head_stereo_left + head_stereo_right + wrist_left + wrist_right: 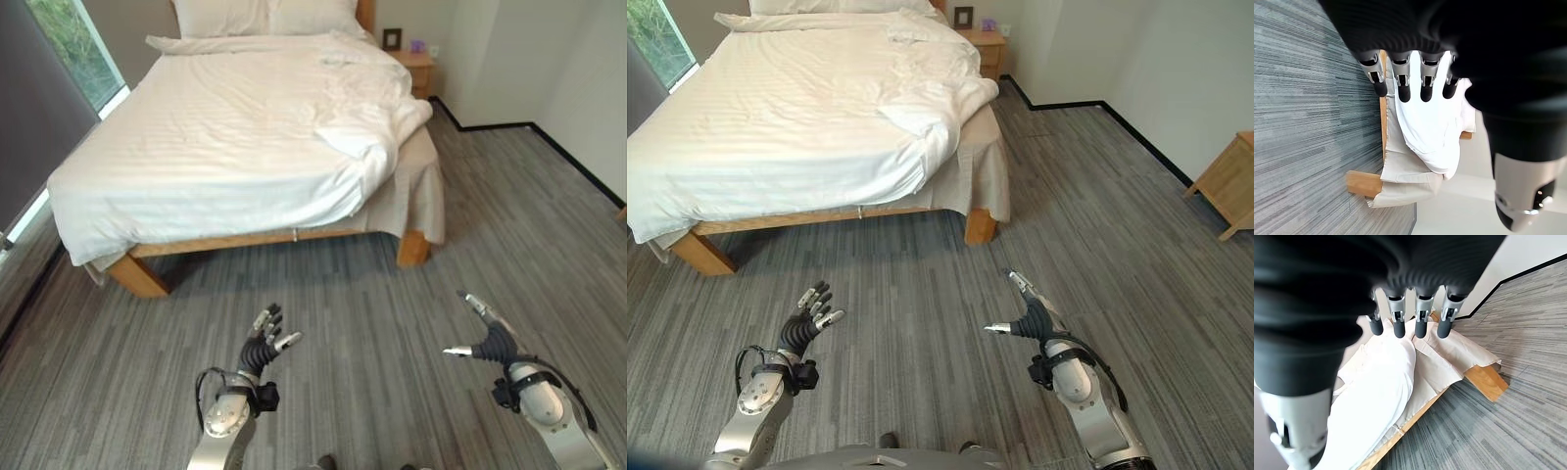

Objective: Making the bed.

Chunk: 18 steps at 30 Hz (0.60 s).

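Facing the bed (137,274) at 12 o'clock, well apart: rumpled duvet (245,137) bunches at its near corner toward 1 o'clock, nearer the right hand (1034,318) than the left hand (808,328); both hands' fingers spread, empty.

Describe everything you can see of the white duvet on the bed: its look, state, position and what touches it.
The white duvet looks like soft cotton with faint woven stripes. It covers most of the wooden-framed bed, hanging over the foot end and the window side. Its corner nearest the nightstand side is folded back and rumpled, exposing a beige sheet below. Neither hand touches it.
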### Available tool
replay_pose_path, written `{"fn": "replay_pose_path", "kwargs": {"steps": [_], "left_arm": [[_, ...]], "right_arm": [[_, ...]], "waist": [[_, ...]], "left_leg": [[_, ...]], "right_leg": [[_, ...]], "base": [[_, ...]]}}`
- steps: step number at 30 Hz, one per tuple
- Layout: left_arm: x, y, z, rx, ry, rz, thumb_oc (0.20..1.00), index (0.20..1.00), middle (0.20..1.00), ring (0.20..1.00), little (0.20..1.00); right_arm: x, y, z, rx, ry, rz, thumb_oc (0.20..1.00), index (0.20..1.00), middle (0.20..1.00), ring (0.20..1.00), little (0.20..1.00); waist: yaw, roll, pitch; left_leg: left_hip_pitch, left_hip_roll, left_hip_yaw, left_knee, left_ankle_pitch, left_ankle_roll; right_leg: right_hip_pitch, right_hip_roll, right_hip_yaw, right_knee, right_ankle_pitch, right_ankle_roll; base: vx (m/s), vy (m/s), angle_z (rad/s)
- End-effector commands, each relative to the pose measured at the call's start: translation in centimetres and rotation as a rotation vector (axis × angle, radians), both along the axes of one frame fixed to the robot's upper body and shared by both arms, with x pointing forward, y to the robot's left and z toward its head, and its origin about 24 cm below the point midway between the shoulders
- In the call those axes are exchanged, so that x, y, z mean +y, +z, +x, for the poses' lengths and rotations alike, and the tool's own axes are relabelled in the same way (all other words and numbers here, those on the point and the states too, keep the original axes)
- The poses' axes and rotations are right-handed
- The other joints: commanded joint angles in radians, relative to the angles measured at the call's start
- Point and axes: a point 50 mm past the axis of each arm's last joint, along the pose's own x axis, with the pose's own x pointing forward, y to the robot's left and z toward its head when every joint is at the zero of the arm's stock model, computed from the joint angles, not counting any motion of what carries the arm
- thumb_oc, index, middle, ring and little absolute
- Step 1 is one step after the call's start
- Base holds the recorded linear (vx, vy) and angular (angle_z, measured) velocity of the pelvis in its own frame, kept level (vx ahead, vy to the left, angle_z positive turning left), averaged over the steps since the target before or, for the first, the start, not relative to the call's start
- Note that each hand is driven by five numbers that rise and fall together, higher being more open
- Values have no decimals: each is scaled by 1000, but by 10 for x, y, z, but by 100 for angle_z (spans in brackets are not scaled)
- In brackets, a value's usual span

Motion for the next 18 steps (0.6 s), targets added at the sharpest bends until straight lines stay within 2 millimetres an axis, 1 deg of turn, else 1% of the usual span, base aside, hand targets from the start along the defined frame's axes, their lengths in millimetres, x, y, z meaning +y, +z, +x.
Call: {"fn": "replay_pose_path", "kwargs": {"steps": [1,2,3,4,5,6,7,8,9,10,11,12,13,14,15,16,17,18], "left_arm": [[0,15,15,-95,12,-38,1000,1000,1000,1000,1000],[-1,14,14,-87,1,-41,1000,1000,1000,1000,1000],[-2,14,14,-85,-14,-36,1000,1000,1000,1000,1000],[-2,16,15,-91,-18,-31,1000,1000,1000,1000,1000],[-2,16,15,-91,-18,-31,1000,1000,1000,1000,1000],[-3,17,17,-95,-21,-27,1000,1000,1000,1000,1000],[-3,17,17,-98,-21,-26,1000,1000,1000,1000,1000],[-3,17,17,-98,-21,-25,1000,1000,1000,1000,1000],[-4,17,17,-96,-23,-26,1000,1000,1000,1000,1000],[-7,18,18,-101,-28,-28,1000,1000,1000,1000,1000],[-7,18,18,-101,-28,-28,1000,1000,1000,1000,1000],[-7,18,20,-102,-30,-23,1000,1000,1000,1000,1000],[-8,20,21,-110,-29,-23,1000,1000,1000,1000,1000],[-8,20,21,-110,-29,-23,1000,1000,1000,1000,1000],[-7,21,23,-111,-25,-17,1000,1000,1000,1000,1000],[-6,22,25,-114,-25,-12,1000,1000,1000,1000,1000],[-5,21,27,-111,-26,-1,1000,1000,1000,1000,1000],[-5,21,27,-111,-26,0,1000,1000,1000,1000,1000]], "right_arm": [[2,16,11,-91,11,15,1000,1000,1000,1000,1000],[2,17,12,-96,13,10,1000,1000,1000,1000,1000],[2,16,11,-89,14,5,1000,1000,1000,1000,1000],[2,16,12,-90,12,4,1000,1000,1000,1000,1000],[2,16,12,-91,12,4,1000,1000,1000,1000,1000],[2,17,12,-95,11,5,1000,1000,1000,1000,1000],[3,17,12,-95,14,3,1000,1000,1000,1000,1000],[3,17,12,-95,18,-2,1000,1000,1000,1000,1000],[3,16,11,-90,21,-9,1000,1000,1000,1000,1000],[4,16,9,-86,21,-12,1000,1000,1000,1000,1000],[4,16,9,-86,21,-13,1000,1000,1000,1000,1000],[4,14,9,-82,17,-13,1000,1000,1000,1000,1000],[4,12,9,-75,12,-12,1000,1000,1000,1000,1000],[4,12,9,-75,12,-12,1000,1000,1000,1000,1000],[6,13,9,-76,11,4,1000,1000,1000,1000,1000],[6,12,8,-71,9,16,1000,1000,1000,1000,1000],[7,11,9,-71,9,20,1000,1000,1000,1000,1000],[7,11,9,-72,9,20,1000,1000,1000,1000,1000]], "waist": [[41,-11,-22],[40,-11,-18],[37,-10,-5],[33,-11,2],[34,-11,1],[30,-11,10],[26,-10,21],[21,-12,31],[17,-11,37],[5,-1,50],[6,-1,50],[-1,4,57],[-7,4,60],[-6,4,60],[-23,-3,67],[-38,-14,74],[-45,-18,78],[-47,-15,78]], "left_leg": [[20,77,-4,6,12,-108],[20,72,-6,6,8,-104],[29,67,-7,6,-5,-94],[24,66,-10,6,0,-89],[22,65,-10,6,0,-89],[20,64,-11,6,-2,-81],[22,57,-12,6,-7,-72],[24,45,-14,6,-12,-61],[33,38,-18,6,-23,-55],[47,33,-32,6,-29,-42],[47,32,-31,6,-29,-42],[55,36,-41,6,-36,-41],[65,35,-44,6,-49,-44],[66,36,-43,6,-49,-44],[80,30,-54,6,-67,-55],[98,31,-66,6,-92,-78],[110,40,-72,6,-102,-91],[110,44,-73,6,-104,-93]], "right_leg": [[0,-138,-28,8,74,107],[0,-141,-26,13,75,107],[-13,-150,-15,67,61,108],[-35,-152,-8,102,60,108],[-41,-154,-6,111,56,108],[-74,-164,2,174,55,117],[-119,-187,23,256,73,133],[-160,-211,50,333,113,159],[-186,-227,70,395,147,177],[-246,-230,110,495,205,189],[-250,-232,113,500,203,189],[-282,-223,133,523,200,189],[-310,-221,136,500,189,182],[-311,-221,136,501,189,181],[-352,-214,141,413,173,169],[-355,-215,131,255,172,163],[-357,-217,119,178,187,165],[-349,-212,114,166,192,165]], "base": [[29,50,-6],[45,94,-18],[14,87,-17],[-2,65,-15],[-27,52,-3],[-19,79,-1],[-16,125,-2],[25,126,-5],[97,143,3],[95,94,8],[112,73,14],[132,12,14],[134,12,15],[240,-47,12],[345,-156,16],[446,-214,16],[298,-168,20],[324,-184,16]]}}
